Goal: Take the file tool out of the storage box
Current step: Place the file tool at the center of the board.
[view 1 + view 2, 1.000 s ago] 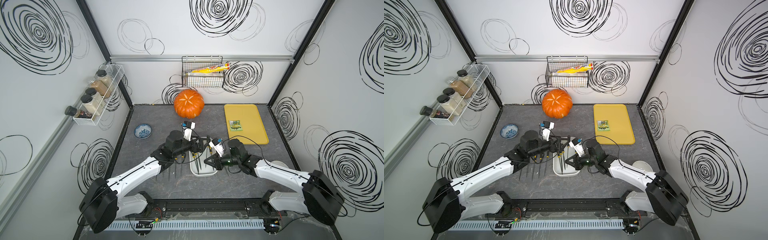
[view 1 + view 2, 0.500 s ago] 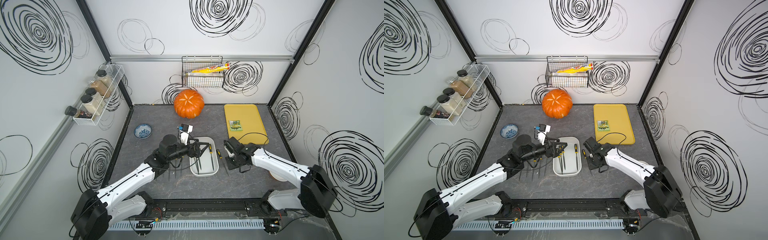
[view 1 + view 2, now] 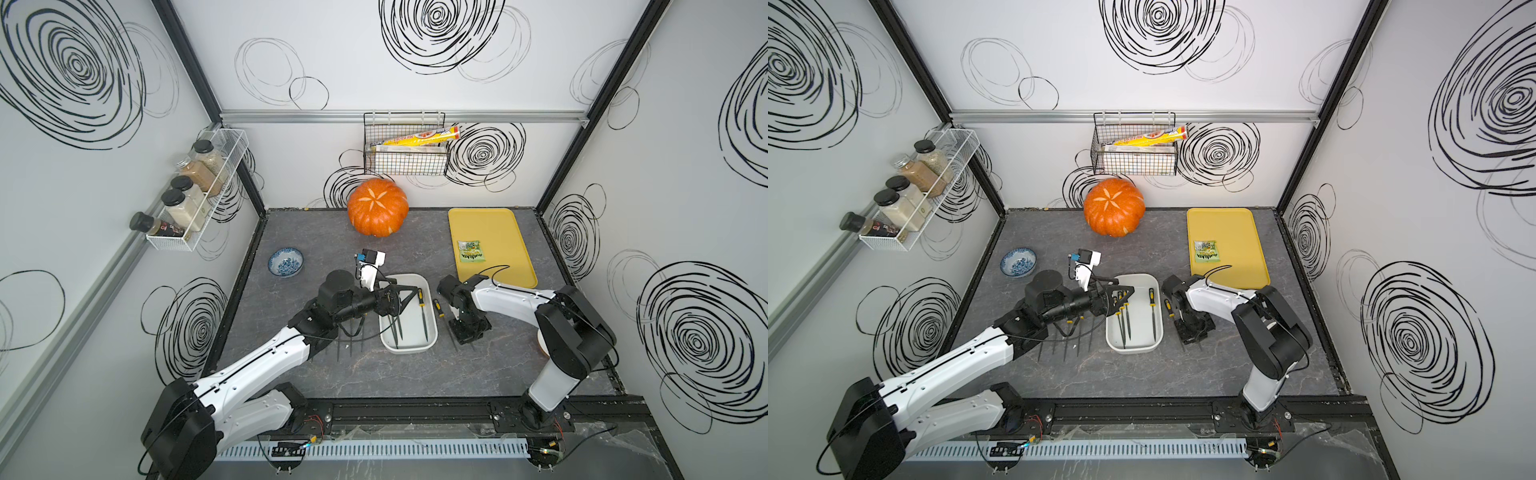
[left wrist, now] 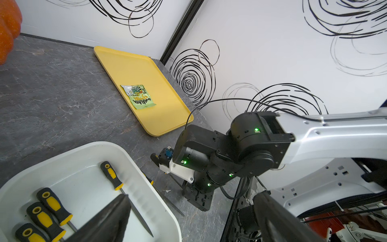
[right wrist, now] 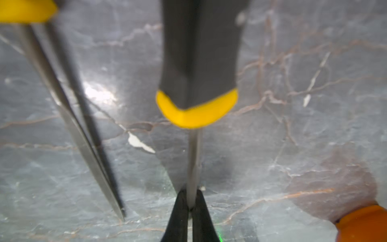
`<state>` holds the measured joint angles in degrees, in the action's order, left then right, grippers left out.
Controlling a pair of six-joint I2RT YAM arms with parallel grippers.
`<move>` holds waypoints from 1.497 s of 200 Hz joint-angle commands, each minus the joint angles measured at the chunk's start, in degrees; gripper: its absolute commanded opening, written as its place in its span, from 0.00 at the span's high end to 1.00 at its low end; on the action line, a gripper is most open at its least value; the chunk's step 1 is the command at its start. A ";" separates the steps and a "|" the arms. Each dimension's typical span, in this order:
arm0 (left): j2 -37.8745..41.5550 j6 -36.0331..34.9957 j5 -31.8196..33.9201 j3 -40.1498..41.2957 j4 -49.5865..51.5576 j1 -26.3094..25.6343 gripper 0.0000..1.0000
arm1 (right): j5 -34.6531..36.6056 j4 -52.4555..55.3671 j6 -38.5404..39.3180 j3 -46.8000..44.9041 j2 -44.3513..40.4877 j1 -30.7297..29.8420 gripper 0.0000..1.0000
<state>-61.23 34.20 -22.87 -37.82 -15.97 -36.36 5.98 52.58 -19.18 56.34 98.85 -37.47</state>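
Clock: 12 = back wall, 6 = robot base, read on the top views.
Right gripper [image 5: 190,196]: jaws pinched tight on the thin metal shaft of the file tool [image 5: 199,62]; its black-yellow handle points away from the fingers.
File tool place: outside the storage box [image 3: 409,330], low over the grey table [image 3: 374,374] at the box's 3 o'clock; we cannot tell if it touches the table.
Loose file [image 3: 438,308]: on the table, just beside the box at 3 o'clock.
Storage box: mid-table; we count four files [image 4: 112,175] inside.
Left gripper [image 3: 403,286]: jaws spread wide, empty, over the box's far end, 11 to 12 o'clock.
Blue bowl [image 3: 285,262]: 10 o'clock of the box.
Yellow tray [image 3: 490,232]: 1 o'clock, snack packet [image 3: 471,252] on it.
Pumpkin [image 3: 377,212]: 12 o'clock, by the back wall.
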 commanded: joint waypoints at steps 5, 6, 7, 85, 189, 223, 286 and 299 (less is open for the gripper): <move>1.20 0.35 0.33 0.57 -0.86 0.16 0.01 | -0.97 2.90 1.33 1.32 3.67 0.10 1.00; 1.11 0.35 0.35 0.56 -0.88 0.15 0.01 | -0.97 2.89 1.34 1.36 3.78 0.07 1.00; 1.11 0.35 0.36 0.56 -0.85 0.15 0.01 | -0.97 2.93 1.34 1.39 3.88 0.09 1.00; 1.01 0.27 0.01 -0.14 0.15 0.19 0.01 | -6.55 5.47 3.53 7.52 14.24 0.21 0.99; -0.91 0.18 0.37 -1.09 1.98 0.17 0.01 | -3.92 5.08 3.56 8.13 10.31 0.21 0.77; -4.18 0.16 0.37 -2.11 2.86 0.18 0.01 | -3.77 4.68 3.71 7.93 7.51 0.21 0.76; -17.50 -3.65 12.15 -10.40 15.97 -1.91 0.05 | -2.04 1.95 0.24 7.19 -11.66 0.21 0.69; -21.84 -4.46 16.51 -13.58 19.40 -3.98 0.10 | -1.97 -0.16 -0.41 6.17 -16.73 0.21 0.69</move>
<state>-77.65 32.69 -15.51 -46.00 -3.31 -37.41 3.66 56.01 -17.32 64.01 90.70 -36.95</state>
